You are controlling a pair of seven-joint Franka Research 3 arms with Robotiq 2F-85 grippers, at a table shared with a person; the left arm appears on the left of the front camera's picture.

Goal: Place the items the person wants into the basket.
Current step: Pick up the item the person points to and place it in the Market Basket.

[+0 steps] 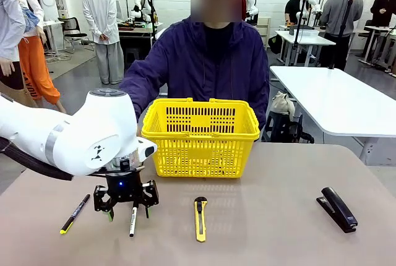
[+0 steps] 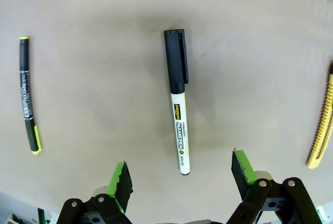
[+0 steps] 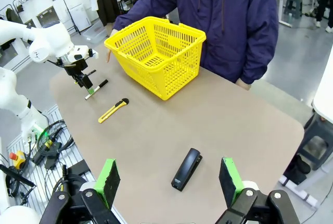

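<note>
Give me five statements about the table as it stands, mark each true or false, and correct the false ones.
1. The left end effector is open above the white marker. True.
2. The utility knife lies inside the basket. False: it lies on the table, on the robot's side of the basket.
3. The black stapler lies to the robot's right of the utility knife. True.
4. The right end effector is shut on the black stapler. False: it is open, and the stapler lies untouched on the table.
5. The black pen lies between the white marker and the utility knife. False: it lies on the marker's other side, to the robot's left.
</note>
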